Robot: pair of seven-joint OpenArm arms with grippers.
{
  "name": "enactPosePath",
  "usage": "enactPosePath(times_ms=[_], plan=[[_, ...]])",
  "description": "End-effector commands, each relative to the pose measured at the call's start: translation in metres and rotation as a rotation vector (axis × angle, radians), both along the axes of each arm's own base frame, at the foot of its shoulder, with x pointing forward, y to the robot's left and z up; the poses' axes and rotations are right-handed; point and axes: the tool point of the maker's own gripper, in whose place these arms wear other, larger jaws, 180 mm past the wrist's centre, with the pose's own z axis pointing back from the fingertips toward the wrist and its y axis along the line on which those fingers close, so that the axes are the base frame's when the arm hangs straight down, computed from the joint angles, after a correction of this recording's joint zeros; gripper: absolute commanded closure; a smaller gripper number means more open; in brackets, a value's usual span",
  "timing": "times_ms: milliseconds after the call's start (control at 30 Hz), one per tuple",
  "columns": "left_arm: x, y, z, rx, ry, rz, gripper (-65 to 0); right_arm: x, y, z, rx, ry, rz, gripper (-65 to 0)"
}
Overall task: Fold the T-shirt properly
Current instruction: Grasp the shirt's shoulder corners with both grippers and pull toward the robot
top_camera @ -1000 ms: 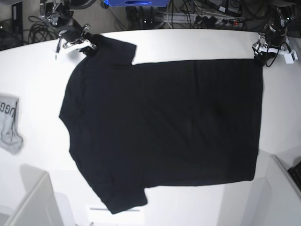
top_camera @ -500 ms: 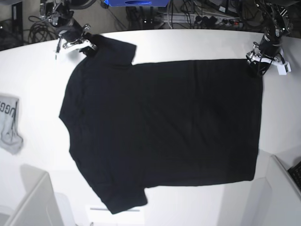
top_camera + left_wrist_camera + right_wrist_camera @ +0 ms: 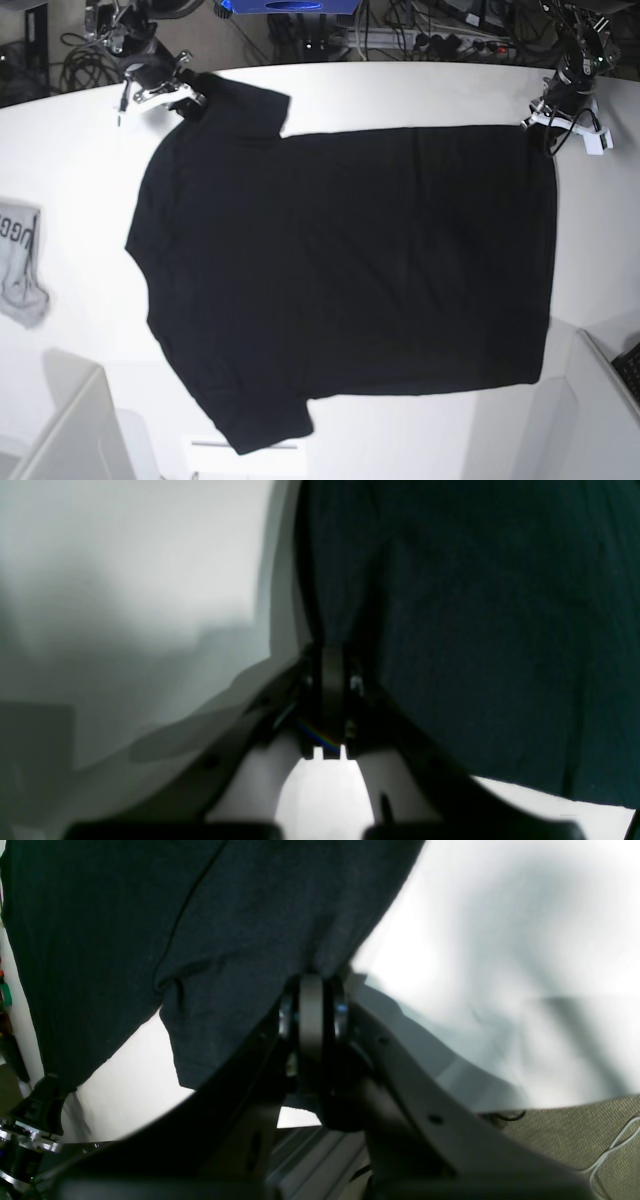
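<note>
Your white table (image 3: 400,95) carries the large black short-sleeved cloth T-shirt (image 3: 340,270), spread flat with its plain side up and filling most of the surface. Its long axis runs across the base view: collar and sleeves toward that view's left, straight hem down its right side. One sleeve reaches to the far edge of the table, the other to the near edge.

Off to the left of the base view, well apart from the shirt, lies a small grey garment with dark lettering (image 3: 20,262); leave it alone, it is no part of the fold.

Your two arms sit on the far edge of the shirt, one at each end, which reads as the setup for lifting that whole edge and carrying it over toward the near side. The right gripper (image 3: 312,977) is clamped on the cloth at the far sleeve, with fabric bunched right at the closed jaws. The left gripper (image 3: 330,652) is at the far hem corner, jaws drawn together with a ridge of dark cloth rising between them, so it looks to have pinched that corner.

Holding both ends of the same edge should keep the cloth taut along its length when you lift, so the fold lands straight, not skewed.
</note>
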Motion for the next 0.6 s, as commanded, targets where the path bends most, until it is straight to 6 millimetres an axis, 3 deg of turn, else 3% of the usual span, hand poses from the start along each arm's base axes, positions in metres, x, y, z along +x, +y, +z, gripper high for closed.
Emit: enactPosePath(times_ms=[0, 333, 567], plan=[[-0.012, 0.005, -0.002, 0.019, 0.050, -0.014, 0.0, -0.027, -0.005, -0.013, -0.036, 0.109, 0.016, 0.0], [-0.027, -0.002, 0.012, 0.056, 0.056, -0.062, 0.0, -0.044, -0.005, -0.017, -0.035, 0.145, 0.016, 0.0], [-0.031, 0.004, 0.013, 0.162, 0.100, -0.111, 0.0, -0.043, -0.007, 0.001, -0.057, 0.106, 0.024, 0.0]])
